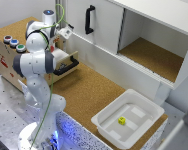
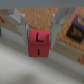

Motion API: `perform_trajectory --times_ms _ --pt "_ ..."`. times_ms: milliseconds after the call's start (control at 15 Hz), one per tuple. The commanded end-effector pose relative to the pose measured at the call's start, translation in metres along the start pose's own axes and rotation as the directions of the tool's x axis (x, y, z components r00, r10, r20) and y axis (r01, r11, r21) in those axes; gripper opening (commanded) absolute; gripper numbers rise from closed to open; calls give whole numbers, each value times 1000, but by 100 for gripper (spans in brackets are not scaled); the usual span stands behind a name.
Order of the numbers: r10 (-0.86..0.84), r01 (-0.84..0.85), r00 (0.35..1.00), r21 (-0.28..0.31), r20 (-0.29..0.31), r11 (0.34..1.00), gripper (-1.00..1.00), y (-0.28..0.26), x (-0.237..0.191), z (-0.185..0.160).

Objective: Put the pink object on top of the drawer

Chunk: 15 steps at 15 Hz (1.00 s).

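Note:
In the wrist view the pink object (image 2: 38, 42), a small reddish-pink cube with black marks on its face, fills the gap between my two fingers (image 2: 22, 25). My gripper (image 2: 39, 31) is shut on it. A pale blurred edge runs just below the cube. In the exterior view my gripper (image 1: 57, 48) hangs over the open sliding part of the drawer (image 1: 24, 27), a light-wood unit with a cork top and a black bar handle (image 1: 67, 65). The arm's own links partly hide the cube in that view.
Round coloured buttons (image 1: 14, 43) sit on the drawer's top at the exterior view's left. A large white cabinet (image 1: 106, 25) with a vertical black handle stands behind. A white tray (image 1: 110, 131) holds a small yellow cube (image 1: 122, 120). A dark object (image 2: 76, 30) lies beside the gripper.

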State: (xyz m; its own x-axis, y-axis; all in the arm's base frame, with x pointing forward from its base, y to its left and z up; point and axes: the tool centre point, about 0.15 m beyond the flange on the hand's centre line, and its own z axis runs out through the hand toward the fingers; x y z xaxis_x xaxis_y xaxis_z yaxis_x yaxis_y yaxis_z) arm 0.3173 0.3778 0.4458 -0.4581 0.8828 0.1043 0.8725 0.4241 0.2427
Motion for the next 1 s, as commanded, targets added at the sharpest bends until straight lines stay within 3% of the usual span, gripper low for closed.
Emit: perform_trajectory --times_ms 0,400,867,933 --pt "-52 52 999 21 1 998 -100 -6 51 -35" --pt "132 -134 991 127 28 983 -100 13 84 11" --pt "298 -300 954 112 29 948 -100 49 101 20" --pt "299 -303 953 104 52 947 100 48 103 21"
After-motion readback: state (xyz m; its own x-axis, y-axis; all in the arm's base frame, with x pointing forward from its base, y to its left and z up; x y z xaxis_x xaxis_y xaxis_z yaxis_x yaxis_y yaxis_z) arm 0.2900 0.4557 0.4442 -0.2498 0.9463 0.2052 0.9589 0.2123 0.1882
